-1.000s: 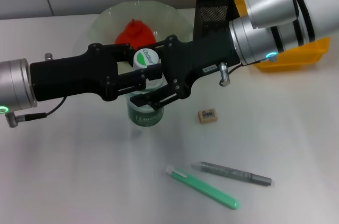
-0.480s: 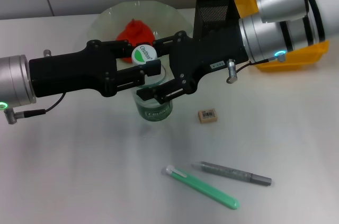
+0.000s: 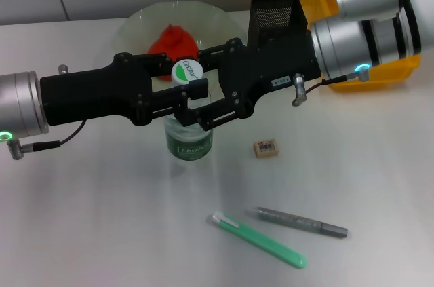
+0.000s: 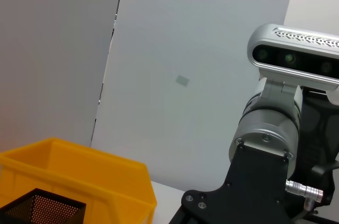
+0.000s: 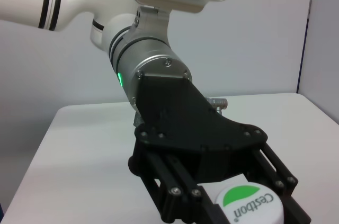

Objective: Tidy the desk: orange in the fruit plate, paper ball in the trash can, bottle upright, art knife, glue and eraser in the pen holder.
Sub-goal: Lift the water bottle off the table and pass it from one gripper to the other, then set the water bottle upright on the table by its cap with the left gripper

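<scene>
One hand clamps bottle (image 3: 188,124) at frame centre: left hand (image 3: 184,93) at cap, right hand (image 3: 196,116) open around it, upright on worktop (image 3: 102,219).

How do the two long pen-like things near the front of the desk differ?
The green art knife is bright mint green and flat, while the grey glue pen is dull grey and rounder. The green one lies nearer the front edge, the grey one just behind it. Both lie flat, untouched, roughly parallel.
</scene>
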Robot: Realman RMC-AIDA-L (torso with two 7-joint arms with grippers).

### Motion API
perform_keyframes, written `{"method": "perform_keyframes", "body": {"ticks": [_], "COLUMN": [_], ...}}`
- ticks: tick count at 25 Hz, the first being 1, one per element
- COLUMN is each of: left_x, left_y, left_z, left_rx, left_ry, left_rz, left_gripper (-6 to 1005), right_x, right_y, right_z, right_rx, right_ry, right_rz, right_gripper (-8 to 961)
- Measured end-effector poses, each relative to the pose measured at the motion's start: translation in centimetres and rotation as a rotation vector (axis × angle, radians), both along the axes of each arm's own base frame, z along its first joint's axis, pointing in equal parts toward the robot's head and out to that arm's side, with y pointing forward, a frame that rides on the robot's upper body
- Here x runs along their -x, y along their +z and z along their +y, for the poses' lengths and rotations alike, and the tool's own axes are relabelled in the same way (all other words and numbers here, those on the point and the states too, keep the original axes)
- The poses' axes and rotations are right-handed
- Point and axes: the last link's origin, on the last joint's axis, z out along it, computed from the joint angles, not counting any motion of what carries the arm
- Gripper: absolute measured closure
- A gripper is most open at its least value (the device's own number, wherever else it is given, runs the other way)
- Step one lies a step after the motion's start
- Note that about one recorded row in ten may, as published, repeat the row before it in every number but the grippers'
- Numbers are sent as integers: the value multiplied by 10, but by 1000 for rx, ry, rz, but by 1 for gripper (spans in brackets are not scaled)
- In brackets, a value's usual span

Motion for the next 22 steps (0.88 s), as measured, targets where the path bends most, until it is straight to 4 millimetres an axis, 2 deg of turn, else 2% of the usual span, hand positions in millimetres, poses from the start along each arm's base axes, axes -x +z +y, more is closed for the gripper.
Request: {"method": "perform_keyframes", "body": {"ticks": [11,22], "left_x": [0,-1], "left_y": [1,1], "left_z": [1,3], "left_rx": [-6,-8], "left_ry": [4,0], "left_rz": [1,4], "left_gripper": [521,522], "right_x": [-6,-10], "right_y": [2,15], "right_z": [-2,-13], "right_rx": [6,1], "right_ry": [-49,-51], "right_rz": [3,44], "right_gripper": [186,186]}}
